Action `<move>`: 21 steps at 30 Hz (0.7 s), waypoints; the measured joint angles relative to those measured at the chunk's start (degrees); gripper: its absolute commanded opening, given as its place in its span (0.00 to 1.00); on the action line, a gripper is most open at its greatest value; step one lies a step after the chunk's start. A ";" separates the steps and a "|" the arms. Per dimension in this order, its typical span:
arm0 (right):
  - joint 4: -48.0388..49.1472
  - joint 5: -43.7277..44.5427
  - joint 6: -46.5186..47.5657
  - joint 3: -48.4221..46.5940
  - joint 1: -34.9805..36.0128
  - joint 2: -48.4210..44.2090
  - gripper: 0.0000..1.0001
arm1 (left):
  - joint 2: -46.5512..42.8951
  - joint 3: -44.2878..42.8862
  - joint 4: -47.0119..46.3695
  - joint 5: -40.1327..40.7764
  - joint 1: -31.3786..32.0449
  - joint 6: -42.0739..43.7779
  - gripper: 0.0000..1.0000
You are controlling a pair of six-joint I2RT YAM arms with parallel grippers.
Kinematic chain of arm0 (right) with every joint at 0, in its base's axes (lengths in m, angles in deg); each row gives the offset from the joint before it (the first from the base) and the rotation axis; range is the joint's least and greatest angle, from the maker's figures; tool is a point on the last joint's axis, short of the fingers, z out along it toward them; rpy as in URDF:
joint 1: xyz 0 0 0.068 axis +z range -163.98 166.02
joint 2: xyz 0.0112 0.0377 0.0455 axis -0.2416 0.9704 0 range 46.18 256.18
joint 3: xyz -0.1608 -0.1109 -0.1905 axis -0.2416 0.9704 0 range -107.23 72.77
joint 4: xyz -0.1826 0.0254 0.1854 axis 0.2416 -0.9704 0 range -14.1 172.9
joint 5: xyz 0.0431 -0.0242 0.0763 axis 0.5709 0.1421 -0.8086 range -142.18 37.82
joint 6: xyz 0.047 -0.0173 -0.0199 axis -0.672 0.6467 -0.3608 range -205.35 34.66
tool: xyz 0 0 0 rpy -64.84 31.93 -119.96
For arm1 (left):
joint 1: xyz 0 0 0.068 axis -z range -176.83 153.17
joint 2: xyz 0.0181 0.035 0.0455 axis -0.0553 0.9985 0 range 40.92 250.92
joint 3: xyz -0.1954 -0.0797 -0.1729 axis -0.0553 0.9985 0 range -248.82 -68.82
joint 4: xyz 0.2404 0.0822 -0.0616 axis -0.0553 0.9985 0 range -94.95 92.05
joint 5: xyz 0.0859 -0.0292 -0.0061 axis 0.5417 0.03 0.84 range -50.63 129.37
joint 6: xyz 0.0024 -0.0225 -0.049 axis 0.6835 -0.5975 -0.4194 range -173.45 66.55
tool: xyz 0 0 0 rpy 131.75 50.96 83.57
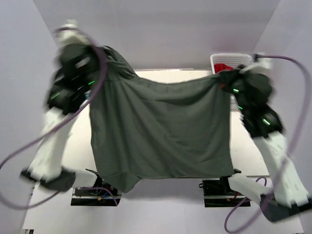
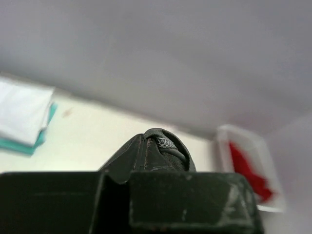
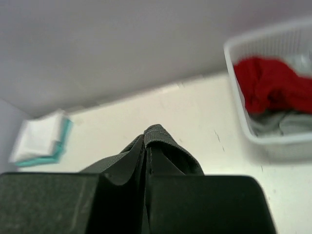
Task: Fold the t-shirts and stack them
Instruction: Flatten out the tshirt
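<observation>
L pincer & R pincer are each pinching shut on a top corner of the dark grey shirt, holding it up, spread wide, over the table. Red shirt is lying in the basket. White shirt is sitting folded on the teal shirt.

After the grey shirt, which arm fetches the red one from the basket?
Likely right: right gripper hangs beside the basket holding the red shirt; left gripper is across the table.
</observation>
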 measured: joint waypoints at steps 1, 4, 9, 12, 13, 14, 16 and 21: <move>1.14 0.72 -0.15 1.99 -0.15 2.97 0.00 | 4.09 1.55 -0.90 1.88 -0.17 0.04 0.04; 4.50 2.23 -0.63 6.82 -1.14 14.23 0.00 | 16.92 6.54 -3.67 5.42 -0.96 0.50 0.30; 8.96 0.13 -1.99 6.16 -4.59 37.62 0.37 | 42.45 5.46 -4.02 6.43 -3.43 1.31 1.00; 7.74 -1.86 -1.40 0.31 -5.95 50.27 0.70 | 59.04 -7.34 2.10 6.27 -4.90 0.83 1.00; 7.61 -2.60 -0.92 -1.20 -6.19 53.18 0.75 | 63.28 -11.65 3.17 6.14 -5.16 0.79 1.00; 7.58 -3.10 -0.59 -1.79 -6.23 54.58 0.84 | 65.85 -14.05 3.96 6.08 -5.44 0.76 1.00; 7.37 -4.52 0.13 -1.77 -6.12 54.95 0.90 | 67.34 -14.86 5.25 5.66 -6.01 0.85 1.00; 10.03 -6.93 1.77 -0.39 -5.44 49.03 0.90 | 57.24 -3.85 0.87 4.44 -6.19 1.40 1.00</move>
